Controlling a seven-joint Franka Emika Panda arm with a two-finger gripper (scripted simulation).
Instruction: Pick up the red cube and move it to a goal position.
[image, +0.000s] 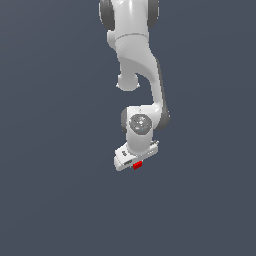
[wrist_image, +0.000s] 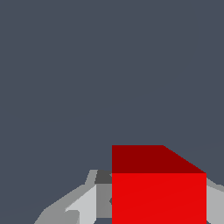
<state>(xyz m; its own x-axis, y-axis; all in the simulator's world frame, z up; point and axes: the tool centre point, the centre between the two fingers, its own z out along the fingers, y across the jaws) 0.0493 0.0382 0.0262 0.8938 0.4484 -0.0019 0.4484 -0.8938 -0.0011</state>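
The claw (image: 136, 162) hangs beneath the white arm (image: 137, 60), and the red cube (image: 138, 164) sits right at its tip, tucked in between the fingers; from the wrist view the red cube (wrist_image: 158, 192) fills the space between two pale grey fingers (wrist_image: 83, 205), one flanking each side, so the claw reads as clenched on the cube. Whether a counter lies under it cannot be told, since the backdrop is one flat dark grey with no shadow or edge to judge height by. No goal marker shows in either view, so the target spot is unknown from here. The risk now looks to be the grip itself: the cube is tiny against the claw and appears to sit off to one side of the finger gap, so a quick swing or a sharp wrist turn could let it rotate or slide out. A hold that shallow would likely drop the cube mid-carry, and a slow, level move seems the safer call.
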